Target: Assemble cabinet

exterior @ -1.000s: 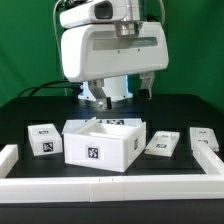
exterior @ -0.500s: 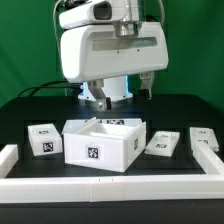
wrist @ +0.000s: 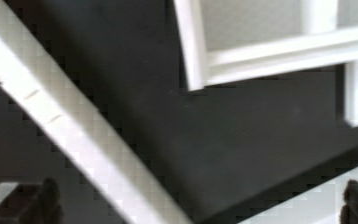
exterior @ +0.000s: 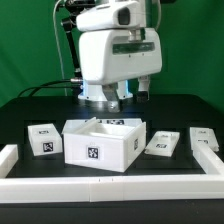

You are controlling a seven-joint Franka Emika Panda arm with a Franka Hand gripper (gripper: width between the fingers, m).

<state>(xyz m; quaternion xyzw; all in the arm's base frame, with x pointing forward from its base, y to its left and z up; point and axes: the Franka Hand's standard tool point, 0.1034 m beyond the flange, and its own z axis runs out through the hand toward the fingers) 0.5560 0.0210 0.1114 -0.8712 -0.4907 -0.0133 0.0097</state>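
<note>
The cabinet shell [exterior: 100, 142] is an open white box with black-and-white tags, standing at the table's front middle. A small tagged drawer block [exterior: 42, 140] lies at its exterior view's left, and two more [exterior: 162, 145] [exterior: 203, 136] lie at its right. My gripper [exterior: 112, 96] hangs under the big white wrist housing, above and behind the shell, touching nothing. In the wrist view my gripper [wrist: 190, 202] is open, with dark fingers [wrist: 23, 203] far apart and black table and the white rail between them. The shell's rim [wrist: 265, 45] shows beyond them.
A long low white rail [exterior: 110, 185] runs along the table's front edge, with short arms at the exterior view's left [exterior: 8, 158] and right [exterior: 210, 156]. It crosses the wrist view diagonally [wrist: 69, 120]. Cables hang behind the arm.
The arm and its wrist housing have shifted toward the exterior view's right in the last half second. The shell and blocks have not moved.
</note>
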